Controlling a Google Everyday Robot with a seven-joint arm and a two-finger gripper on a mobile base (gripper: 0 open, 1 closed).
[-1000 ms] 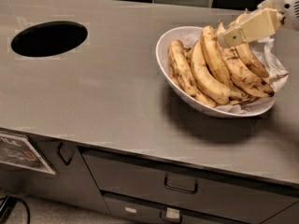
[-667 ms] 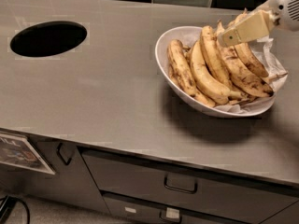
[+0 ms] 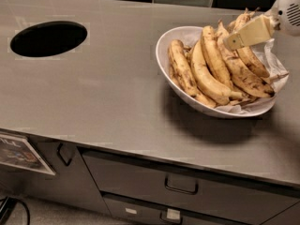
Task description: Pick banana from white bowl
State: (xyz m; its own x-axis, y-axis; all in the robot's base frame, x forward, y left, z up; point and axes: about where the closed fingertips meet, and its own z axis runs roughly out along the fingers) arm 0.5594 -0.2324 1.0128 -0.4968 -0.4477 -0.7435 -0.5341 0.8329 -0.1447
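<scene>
Banana point(image 3: 246, 76), long, slim, yellow and densely brown-speckled, lies in the right half of the wide glossy white bowl point(image 3: 160, 55), long axis running upper left to lower right. Cream-coloured gripper point(image 3: 233, 40), entering from the frame's upper right corner, sits directly over its upper end; whether it is open or gripping cannot be told.

Yellow bananas point(image 3: 213, 69), brown-speckled, in a glossy white bowl point(image 3: 165, 46) on grey worktop point(image 3: 108, 93) — cream end effector point(image 3: 234, 40) at two o'clock.
</scene>
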